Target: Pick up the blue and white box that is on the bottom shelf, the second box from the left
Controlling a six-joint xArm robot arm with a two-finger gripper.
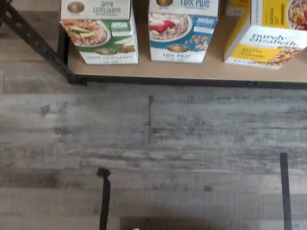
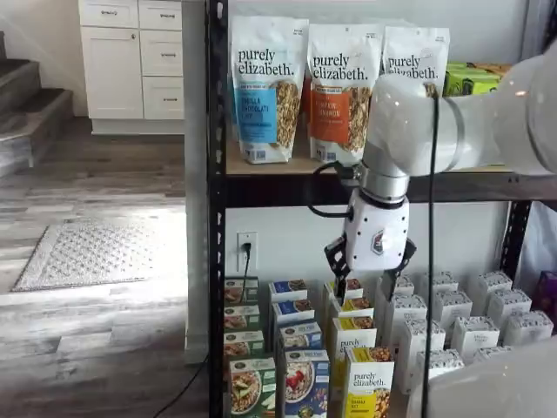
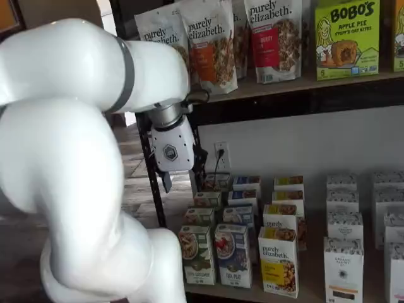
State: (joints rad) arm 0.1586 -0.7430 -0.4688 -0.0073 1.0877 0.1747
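One light, stiff blue box (image 2: pixel 305 383), below the open pincer (image 2: pixel 370 261); pinch its narrow sides gently.

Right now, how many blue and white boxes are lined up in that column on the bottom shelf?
4 in a shelf view: the front blue and white box, then one, another and the rearmost behind it on the bottom shelf. More may be hidden.

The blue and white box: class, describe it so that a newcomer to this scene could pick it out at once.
Find the black rack and look at its bottom shelf, under the granola bags. In the front row of small cartons, the blue and white box stands between a green carton and a yellow carton. Only it shows a cereal bowl with red berries.
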